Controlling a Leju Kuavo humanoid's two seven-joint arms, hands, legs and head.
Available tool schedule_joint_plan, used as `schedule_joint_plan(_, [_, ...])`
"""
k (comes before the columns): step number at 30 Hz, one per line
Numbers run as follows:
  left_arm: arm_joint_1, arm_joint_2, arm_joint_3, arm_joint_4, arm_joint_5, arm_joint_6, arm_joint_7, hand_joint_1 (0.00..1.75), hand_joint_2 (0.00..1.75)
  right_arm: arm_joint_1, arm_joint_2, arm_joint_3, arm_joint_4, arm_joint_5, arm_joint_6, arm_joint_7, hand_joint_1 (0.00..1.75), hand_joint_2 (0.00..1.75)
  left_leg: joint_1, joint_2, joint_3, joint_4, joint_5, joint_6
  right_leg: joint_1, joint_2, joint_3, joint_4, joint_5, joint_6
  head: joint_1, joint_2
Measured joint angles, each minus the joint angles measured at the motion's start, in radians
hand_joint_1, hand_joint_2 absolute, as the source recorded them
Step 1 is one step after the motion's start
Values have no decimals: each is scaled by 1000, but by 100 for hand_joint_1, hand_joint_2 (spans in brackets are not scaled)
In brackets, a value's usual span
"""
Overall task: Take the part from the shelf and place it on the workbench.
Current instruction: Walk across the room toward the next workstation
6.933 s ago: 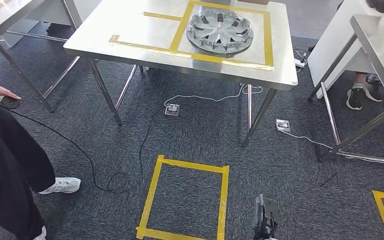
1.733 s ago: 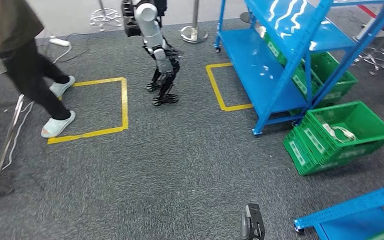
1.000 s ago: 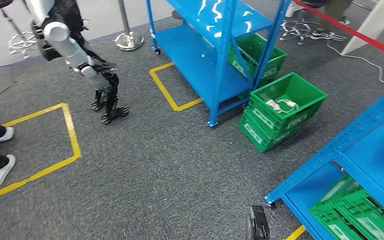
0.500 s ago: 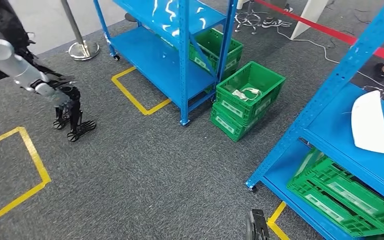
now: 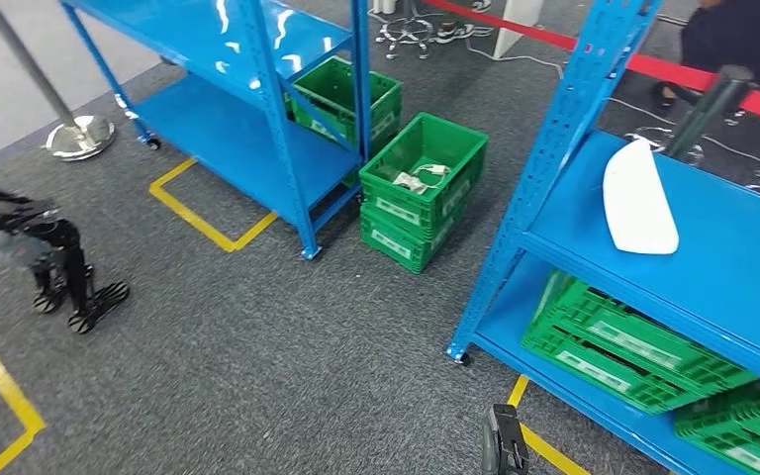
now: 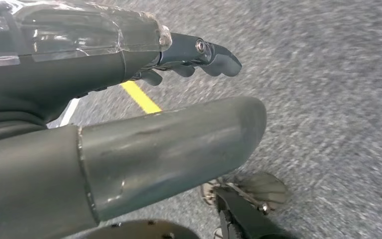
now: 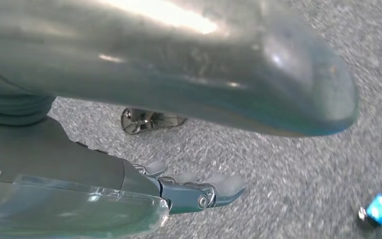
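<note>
— Head view: blue shelf (image 5: 594, 242) at right, white part (image 5: 639, 198) flat on its upper level, green crates (image 5: 421, 188) beside the far rack.
— Wrist views, hands?
— Left hand (image 6: 129, 124) hangs over grey carpet, fingers apart, empty. Right hand (image 7: 169, 144) likewise, fingers extended, nothing held.

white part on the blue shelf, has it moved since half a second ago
No. The flat white plastic part lies at the same spot on the blue metal shelf, beside its upright; the whole picture shifted because the camera turned.
</note>
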Motion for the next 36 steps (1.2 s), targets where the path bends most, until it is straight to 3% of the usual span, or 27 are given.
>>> schedule_joint_plan(2, [0, 2, 0, 0, -1, 0, -3, 0, 0, -2, 1, 0, 0, -1, 0, 0, 0, 0, -5, -48, 36, -87, 33, 14, -5, 25, -2, 0, -1, 8, 1, 0])
schedule_joint_plan(3, [-1, 3, 0, 0, -1, 0, -4, 0, 0, -3, 1, 0, 0, -2, 0, 0, 0, 0, -7, -51, 42, -98, 31, 18, -8, 39, -4, -1, 0, 16, 0, 0])
schedule_joint_plan(4, [-1, 2, 0, 0, -1, 0, -5, 0, 0, -3, 1, 1, 0, -2, 0, 0, 0, 0, -9, -36, 47, -104, 33, 19, -11, 54, -6, -5, 1, 24, -1, 0])
schedule_joint_plan(5, [-1, 1, 0, 0, -1, 0, -6, 0, 0, -2, 1, 1, 0, -3, 0, 0, 0, 0, -9, -21, 53, -114, 37, 23, -12, 54, -7, -6, 2, 29, -2, 0])
schedule_joint_plan(7, [-1, -1, 0, -1, -1, 0, -11, 0, 0, -3, 2, 3, 0, -6, 0, 1, 0, 0, -4, 16, 67, -137, 46, 29, -10, 7, -25, 29, -25, 40, 7, 0])
schedule_joint_plan(9, [2, -1, 0, -1, -1, 0, -14, 0, 0, -8, 2, 3, 0, -8, 0, 1, 0, 0, -4, 57, 73, -146, 48, 32, -12, -54, -80, 141, -89, 52, 21, 0])
schedule_joint_plan(11, [3, -1, 0, -1, -1, 0, -14, 0, 0, -6, 2, 3, 0, -9, 0, 1, 0, 0, -3, 96, 73, -146, 43, 31, -18, -71, -134, 246, -130, 65, 26, 0])
schedule_joint_plan(12, [3, -2, 0, -1, -1, 0, -14, 0, 0, -3, 1, 3, 0, -10, 0, 1, 0, 0, -3, 112, 73, -146, 41, 28, -21, -75, -137, 253, -123, 70, 28, 0])
schedule_joint_plan(14, [1, -3, 0, -1, -1, 0, -14, 0, 0, 4, -1, 4, 0, -13, -1, 2, 0, 0, -1, 140, 77, -145, 36, 21, -26, -92, -84, 156, -64, 76, 33, 0])
schedule_joint_plan(16, [-2, -4, 0, -1, -1, 0, -14, 0, 0, 4, -2, 4, 0, -15, -3, 2, 0, 0, -5, 161, 85, -143, 28, 10, -27, -133, -11, 23, -13, 71, 40, 0])
schedule_joint_plan(18, [-4, -4, 0, -1, -1, 0, -14, 0, 0, 3, -3, 4, 0, -17, -3, 2, 0, 0, -9, 177, 94, -142, 23, -1, -24, -149, 15, -23, -4, 55, 38, 0])
schedule_joint_plan(19, [-5, -4, 0, -1, -1, 0, -14, 0, 0, 3, -3, 4, 0, -17, -3, 2, 0, 0, -8, 185, 99, -142, 20, -7, -22, -138, 15, -22, -4, 46, 34, 0])
schedule_joint_plan(20, [-5, -4, 0, -1, -1, 0, -14, 0, 0, 4, -3, 4, 1, -18, -3, 2, 0, 0, -5, 182, 102, -142, 16, -15, -22, -128, 15, -22, -3, 39, 31, 0])
schedule_joint_plan(22, [-7, -4, 0, -1, -1, 0, -14, 0, 0, 5, -3, 4, 1, -18, -3, 2, 0, 0, 0, 123, 92, -107, -14, -28, -25, -111, 17, -24, 0, 26, 23, 0])
schedule_joint_plan(24, [-6, -4, 0, -1, -1, 0, -14, 0, 0, 3, -4, 4, 0, -18, -3, 2, 0, 0, 2, 60, 35, 13, -79, -32, -23, -91, 17, -25, 2, 17, 9, 0])
schedule_joint_plan(26, [-1, -4, 0, -1, -1, 0, -14, 0, 0, 1, -4, 4, 0, -18, -3, 2, 0, 0, 0, 57, -36, 146, -123, -28, -17, -65, 17, -24, 1, 12, 1, 0])
schedule_joint_plan(27, [0, -4, 0, -1, -1, 0, -13, 0, 0, 2, -4, 4, 0, -19, -3, 2, 0, 0, -1, 59, -55, 169, -117, -24, -14, -51, 18, -24, 0, 11, -1, 0])
schedule_joint_plan(28, [0, -4, 0, -1, -1, 0, -13, 0, 0, 2, -4, 4, 0, -19, -3, 2, 0, 0, -2, 58, -56, 151, -90, -18, -10, -36, 19, -23, -1, 10, -2, 0])
schedule_joint_plan(29, [0, -4, 0, -1, -1, 0, -13, 0, 0, 2, -4, 4, 0, -19, -3, 2, 0, 0, -3, 47, -38, 96, -47, -9, -8, -22, 21, -23, -1, 10, -2, 0])
schedule_joint_plan(31, [0, -2, 0, -1, -1, 0, -13, 0, 0, 0, -3, 4, 0, -19, -4, 2, 0, 0, -5, -12, 13, -42, 28, 13, -6, 6, 23, -23, -2, 11, -2, 0])
schedule_joint_plan(33, [0, -1, 0, -1, -1, 0, -13, 0, 0, -3, -1, 4, 0, -19, -4, 2, 0, 0, -7, -47, 40, -109, 48, 27, -10, 32, 17, -23, -2, 18, 0, 0])
schedule_joint_plan(35, [-1, -1, 0, -1, -1, 0, -13, 0, 0, -3, -1, 4, 0, -19, -4, 2, 0, 0, -8, -23, 48, -122, 48, 31, -13, 58, 10, -25, 0, 31, -2, 0])
schedule_joint_plan(36, [-1, -2, 0, -1, -1, 0, -13, 0, 0, -1, 0, 4, 0, -19, -4, 2, 0, 0, -6, -7, 54, -132, 51, 32, -13, 51, 7, -22, -3, 36, -2, 0])
